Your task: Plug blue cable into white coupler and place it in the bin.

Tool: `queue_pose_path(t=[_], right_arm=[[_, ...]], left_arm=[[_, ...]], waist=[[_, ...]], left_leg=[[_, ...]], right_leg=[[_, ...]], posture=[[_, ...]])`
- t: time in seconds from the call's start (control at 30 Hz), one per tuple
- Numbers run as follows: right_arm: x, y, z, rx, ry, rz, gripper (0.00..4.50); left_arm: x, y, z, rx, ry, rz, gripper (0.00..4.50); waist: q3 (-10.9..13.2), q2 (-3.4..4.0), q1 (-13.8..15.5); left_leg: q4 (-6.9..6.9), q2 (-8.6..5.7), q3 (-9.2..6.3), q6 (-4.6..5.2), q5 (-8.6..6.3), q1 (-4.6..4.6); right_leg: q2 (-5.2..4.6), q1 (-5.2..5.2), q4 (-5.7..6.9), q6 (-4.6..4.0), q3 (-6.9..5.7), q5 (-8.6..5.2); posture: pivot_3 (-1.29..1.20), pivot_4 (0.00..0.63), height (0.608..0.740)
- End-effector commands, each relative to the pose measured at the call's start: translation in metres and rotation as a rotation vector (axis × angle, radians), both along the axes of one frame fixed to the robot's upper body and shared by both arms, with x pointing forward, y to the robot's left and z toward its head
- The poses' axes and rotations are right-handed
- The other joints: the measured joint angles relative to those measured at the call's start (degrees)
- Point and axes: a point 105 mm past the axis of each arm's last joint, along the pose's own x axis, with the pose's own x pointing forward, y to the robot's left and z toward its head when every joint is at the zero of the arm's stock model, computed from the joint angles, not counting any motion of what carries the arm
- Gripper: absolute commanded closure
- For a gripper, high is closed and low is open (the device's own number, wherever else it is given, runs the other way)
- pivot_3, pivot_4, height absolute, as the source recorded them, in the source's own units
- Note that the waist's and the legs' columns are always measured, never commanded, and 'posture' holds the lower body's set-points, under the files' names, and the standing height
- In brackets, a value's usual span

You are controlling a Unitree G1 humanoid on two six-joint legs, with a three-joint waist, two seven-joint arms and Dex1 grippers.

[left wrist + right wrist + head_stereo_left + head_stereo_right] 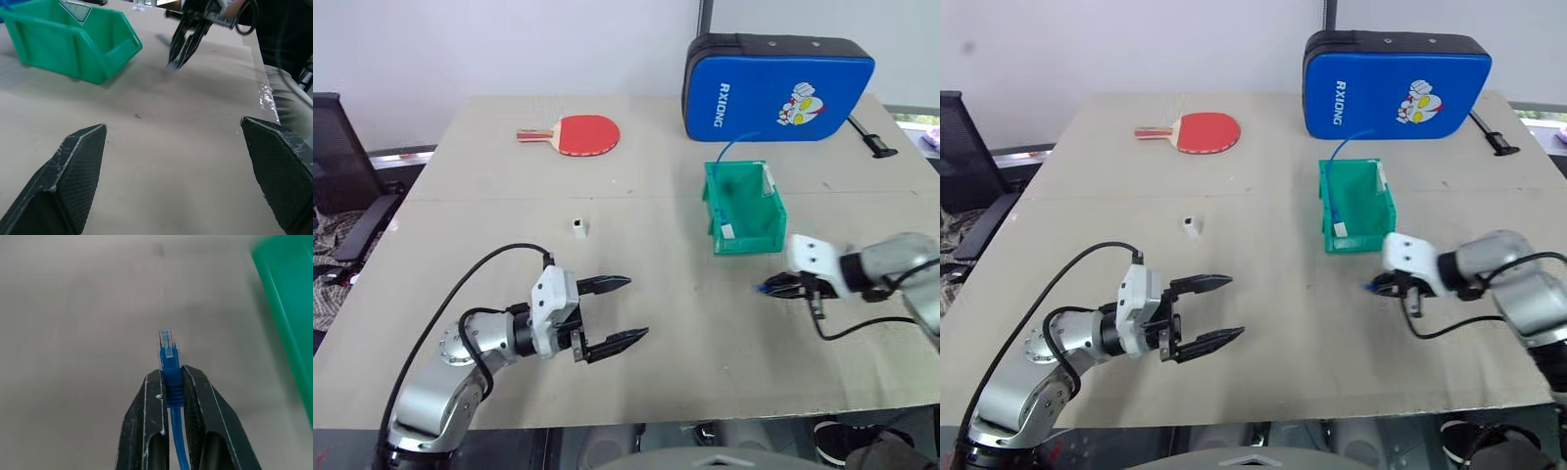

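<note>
So the right gripper (171,377) clamps the thin blue cable (169,363) behind its clear plug; the left gripper's (619,312) fingers gape empty. The tiny white coupler (578,227) sits unplugged mid-desk, the green plastic bin (744,211) waiting at right.

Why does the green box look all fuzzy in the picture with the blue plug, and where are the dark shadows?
Right wrist view: the blue cable plug is sharp, the bin at the edge is out of focus. Left eye view: soft shadows lie under the left gripper and beside the bin.
</note>
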Motion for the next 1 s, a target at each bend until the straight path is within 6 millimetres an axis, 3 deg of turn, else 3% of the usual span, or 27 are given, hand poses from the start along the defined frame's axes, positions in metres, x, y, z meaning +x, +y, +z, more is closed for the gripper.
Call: queue_pose_path(t=[0.03, 0.17, 0.2, 0.33, 0.43, 0.63, 0.8, 1.0], right_arm=[[0.003, 0.025, -0.006, -0.039, -0.034, 0.038, 4.45], [0.006, 0.042, -0.014, -0.035, -0.046, 0.074, 4.45], [0.009, 0.046, -0.012, -0.005, -0.055, 0.056, 3.72], [0.008, 0.045, -0.003, 0.066, -0.074, 0.032, 1.83], [0.002, 0.024, 0.018, 0.17, -0.118, -0.062, 0.34], [-0.048, -0.009, 0.04, 0.341, -0.21, -0.112, 0.34], [-0.086, -0.04, 0.029, 0.338, -0.262, -0.245, 0.34], [-0.104, -0.047, 0.024, 0.334, -0.289, -0.289, 0.34]], left_arm=[[0.008, 0.002, 0.002, 0.034, -0.058, 0.013, 0.0], [0.014, -0.001, 0.002, 0.038, -0.067, 0.013, 0.0], [0.014, -0.003, 0.001, 0.038, -0.064, 0.005, 0.0], [0.017, -0.012, -0.005, 0.056, -0.047, -0.031, 0.0], [0.023, -0.027, -0.012, 0.083, -0.032, -0.092, 0.0], [0.048, -0.053, -0.016, 0.11, -0.023, -0.121, 0.0], [0.059, -0.081, -0.023, 0.154, -0.054, -0.205, 0.0], [0.077, -0.099, -0.029, 0.224, -0.085, -0.216, 0.0]], waist=[[0.0, 0.0, 0.1], [0.0, -0.01, 0.0], [0.0, -0.02, 0.0], [0.0, -0.02, 0.0], [0.0, 0.0, 0.4], [0.0, -0.03, 1.1], [0.0, -0.04, 0.5], [0.0, -0.04, -0.2]], left_leg=[[0.01, -0.02, 0.01, 0.0, 0.0, -0.02], [0.01, -0.04, 0.02, 0.0, 0.0, -0.09], [0.01, -0.05, 0.04, 0.0, 0.0, -0.08], [0.0, -0.04, -0.01, 0.0, 0.0, -0.09], [0.0, -0.07, -0.09, 0.0, 0.0, -0.14], [0.01, -0.19, -0.13, 0.03, -0.02, -0.17], [0.01, -0.2, -0.07, 0.04, -0.02, -0.08], [0.11, -0.2, 0.0, 0.04, -0.01, 0.12]], right_leg=[[-0.03, 0.0, -0.02, 0.0, 0.0, 0.0], [-0.06, -0.01, -0.14, 0.03, 0.0, 0.05], [-0.07, 0.0, -0.14, 0.07, 0.01, 0.08], [-0.07, 0.0, -0.17, 0.12, -0.03, 0.11], [-0.07, 0.0, -0.17, 0.12, -0.09, 0.11], [-0.07, 0.06, -0.2, 0.18, -0.1, 0.12], [0.01, 0.11, -0.15, 0.21, -0.05, 0.11], [0.13, 0.27, -0.09, 0.38, 0.12, -0.02]], posture=[[0.0, 0.15, 0.74], [0.0, 0.15, 0.74], [0.0, 0.15, 0.74], [0.0, 0.15, 0.74], [0.0, 0.15, 0.74], [0.0, 0.15, 0.74], [0.0, 0.15, 0.74], [0.0, 0.15, 0.74]])
